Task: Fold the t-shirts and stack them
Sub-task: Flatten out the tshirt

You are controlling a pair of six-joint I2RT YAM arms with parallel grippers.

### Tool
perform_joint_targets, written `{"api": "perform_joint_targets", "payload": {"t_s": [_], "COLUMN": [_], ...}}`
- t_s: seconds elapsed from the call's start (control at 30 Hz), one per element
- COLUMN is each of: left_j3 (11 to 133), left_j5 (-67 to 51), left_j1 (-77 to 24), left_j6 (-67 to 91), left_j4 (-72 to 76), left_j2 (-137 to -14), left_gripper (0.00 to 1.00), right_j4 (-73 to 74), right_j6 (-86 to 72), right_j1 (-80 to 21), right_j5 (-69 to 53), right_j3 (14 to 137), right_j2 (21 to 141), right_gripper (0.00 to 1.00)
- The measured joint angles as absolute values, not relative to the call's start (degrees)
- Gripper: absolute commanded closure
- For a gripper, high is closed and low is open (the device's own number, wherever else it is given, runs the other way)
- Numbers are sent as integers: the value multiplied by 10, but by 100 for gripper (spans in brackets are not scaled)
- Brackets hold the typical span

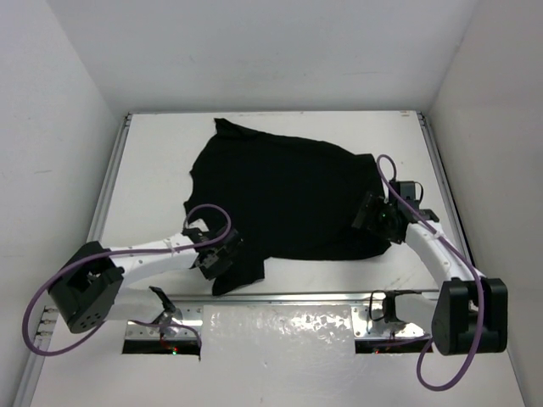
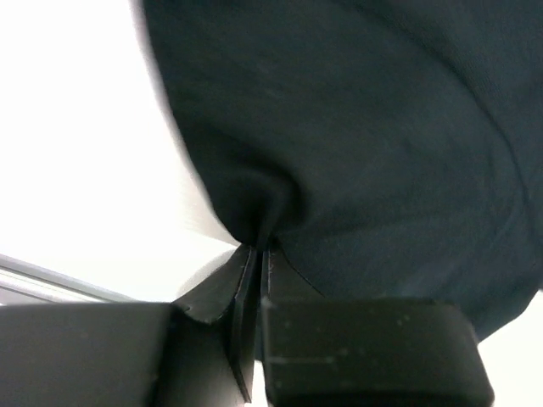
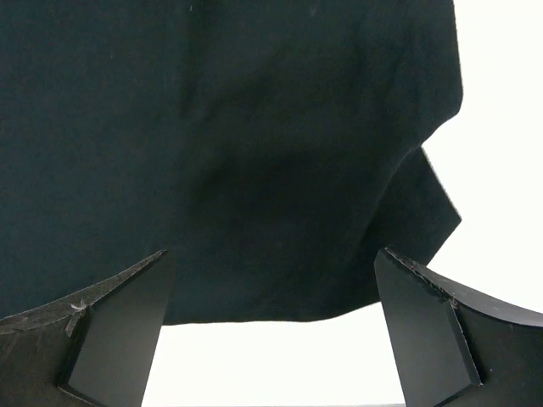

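One black t-shirt [image 1: 280, 195] lies spread out and somewhat rumpled on the white table [image 1: 153, 153]. My left gripper [image 1: 216, 256] is at the shirt's near-left corner. In the left wrist view its jaws [image 2: 259, 248] are shut, with a bunched fold of the t-shirt [image 2: 382, 127] pinched between them. My right gripper [image 1: 375, 217] sits at the shirt's right edge. In the right wrist view it [image 3: 271, 254] stands wide open just over the t-shirt [image 3: 212, 127], whose hem runs between the two fingers [image 3: 110, 331] with nothing gripped.
A metal rail [image 1: 280, 297] runs along the table's near edge, and further rails line the left [image 1: 106, 195] and right [image 1: 441, 178] sides. White walls enclose the table. Purple cables loop over both arms.
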State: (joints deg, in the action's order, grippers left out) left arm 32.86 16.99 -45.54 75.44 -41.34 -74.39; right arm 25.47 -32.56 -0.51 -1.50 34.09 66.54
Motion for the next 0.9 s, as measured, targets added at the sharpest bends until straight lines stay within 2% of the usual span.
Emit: {"api": "perform_joint_targets", "payload": {"t_s": [0.13,0.3,0.43,0.6,0.67,0.7,0.9], "left_j3": [319,350,372,365,354,348,336], "left_j5": [214,297,339,352,350,349,340], "left_j1": [-419,-403,-376,-362,-362,-362,-360], "left_j6": [785,840,834,810,806,804,783], "left_j4": [-445,-530,-536,-529,-520,-517,-496], "left_j2": [-700,-585,-521,-530,-552,-558,-562], "left_gripper": [100,100,99,99,99,99,99], "right_j4": [260,277,281,286,291,292,283], "right_j6": [-322,-321,-326,-338,-341,-343,-354], "right_j1": [-5,-5,-5,-10,-14,-16,-47], "right_j5": [-11,31,29,1,-5,-9,-21], "right_j3": [341,346,335,286,276,274,266], "right_j2": [656,682,708,674,668,668,694], "right_gripper": [1,1,9,20,26,33,51]}}
